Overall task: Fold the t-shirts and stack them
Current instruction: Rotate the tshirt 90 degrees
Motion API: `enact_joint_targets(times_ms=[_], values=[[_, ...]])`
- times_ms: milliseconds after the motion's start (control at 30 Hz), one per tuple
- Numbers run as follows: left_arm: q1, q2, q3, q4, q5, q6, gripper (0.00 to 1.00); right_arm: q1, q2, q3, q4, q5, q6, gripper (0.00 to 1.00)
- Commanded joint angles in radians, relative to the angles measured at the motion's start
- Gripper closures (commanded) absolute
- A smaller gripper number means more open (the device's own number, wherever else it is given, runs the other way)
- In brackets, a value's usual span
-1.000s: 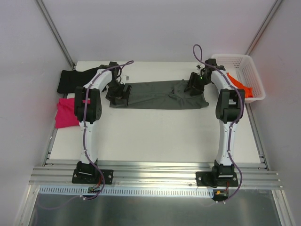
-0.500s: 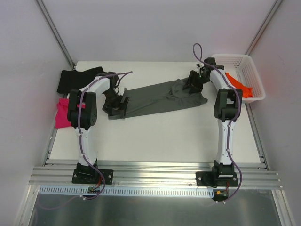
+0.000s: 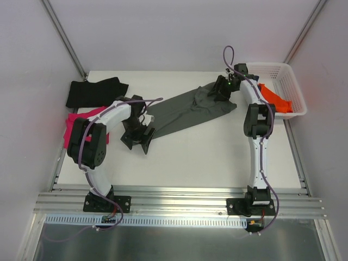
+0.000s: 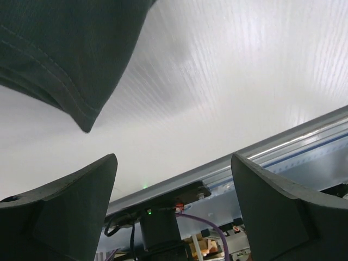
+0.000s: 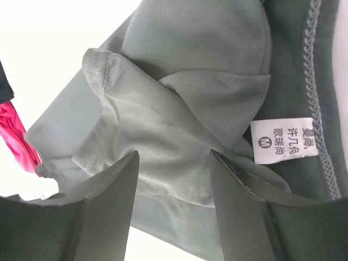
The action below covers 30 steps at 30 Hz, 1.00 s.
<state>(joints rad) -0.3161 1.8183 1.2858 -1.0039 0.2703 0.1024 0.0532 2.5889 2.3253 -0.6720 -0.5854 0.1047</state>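
Observation:
A dark grey t-shirt (image 3: 190, 109) lies slantwise across the back of the table. Its collar end with a pale neck label (image 5: 283, 138) is at the far right. My right gripper (image 3: 222, 89) stands part open on that cloth (image 5: 174, 136) beside the collar. My left gripper (image 3: 140, 140) stands open just off the shirt's lower left end. In the left wrist view the hem corner (image 4: 70, 60) lies beyond the empty jaws (image 4: 174, 206). A black t-shirt (image 3: 93, 91) and a magenta one (image 3: 76, 128) lie at the far left.
A white lattice basket (image 3: 272, 66) stands at the back right with an orange t-shirt (image 3: 277, 99) in it. The magenta cloth (image 5: 16, 136) also shows at the left edge of the right wrist view. The aluminium rail (image 3: 179, 198) runs along the near edge.
The grey shirt swung from lying level to slanting. Its left end came nearer while the right gripper moved the collar end farther back. The left gripper moved nearer, off the hem.

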Motion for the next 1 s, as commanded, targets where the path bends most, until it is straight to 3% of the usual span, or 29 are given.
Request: enact_joint_targets(times_ms=[0,233,533,700,967], values=[[-0.001,-0.098,0.003,-0.022,-0.023,-0.006,0.14,0.025,0.008,0.074,0.049,-0.021,0.023,0.42],[0.032,-0.019,0.306,-0.027,-0.077,0.048,0.12,0.034,-0.239,-0.05,0.031,0.004,-0.06,0.39],[0.101,0.354,0.735,-0.041,-0.057,0.072,0.13,0.06,-0.397,-0.288,0.006,-0.005,-0.037,0.39],[0.124,0.472,0.837,-0.056,-0.052,0.074,0.14,0.068,-0.38,-0.342,-0.005,-0.007,-0.036,0.39],[0.15,0.507,0.817,-0.056,-0.046,0.074,0.14,0.083,-0.323,-0.394,-0.024,-0.013,-0.031,0.39]])
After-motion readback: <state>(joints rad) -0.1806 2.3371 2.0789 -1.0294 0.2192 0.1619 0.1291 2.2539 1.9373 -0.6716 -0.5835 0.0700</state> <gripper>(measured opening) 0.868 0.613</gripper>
